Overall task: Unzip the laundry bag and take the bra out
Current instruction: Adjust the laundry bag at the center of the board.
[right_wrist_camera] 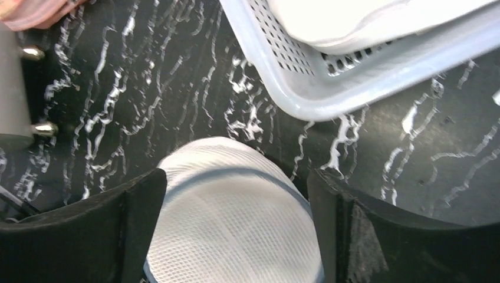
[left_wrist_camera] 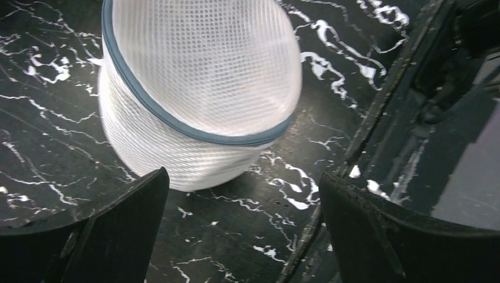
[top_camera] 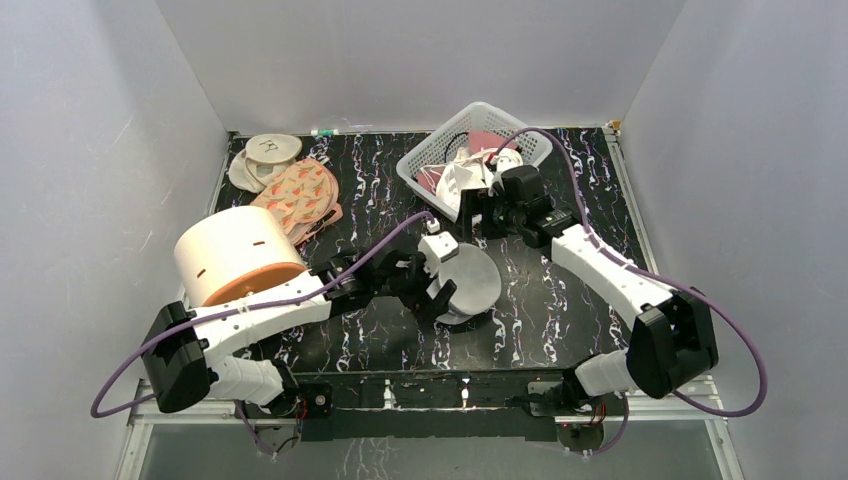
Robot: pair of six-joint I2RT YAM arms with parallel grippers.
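Jaws wide on both: left gripper (left_wrist_camera: 243, 177) empty, just short of the mesh laundry bag (left_wrist_camera: 200, 76) lying mid-worktop (top_camera: 560, 300); right gripper (right_wrist_camera: 236, 177) empty too, near the white lattice basket (right_wrist_camera: 306, 94).

Cream cylinder (top_camera: 235, 255) with orange base at left; floral pads (top_camera: 300, 192) behind; white lattice basket (top_camera: 437, 135) at back

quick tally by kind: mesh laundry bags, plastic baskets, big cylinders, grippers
white mesh laundry bag: 1
white lattice basket: 1
cream cylinder with orange base: 1
grippers: 2 (left gripper, right gripper)
total: 5
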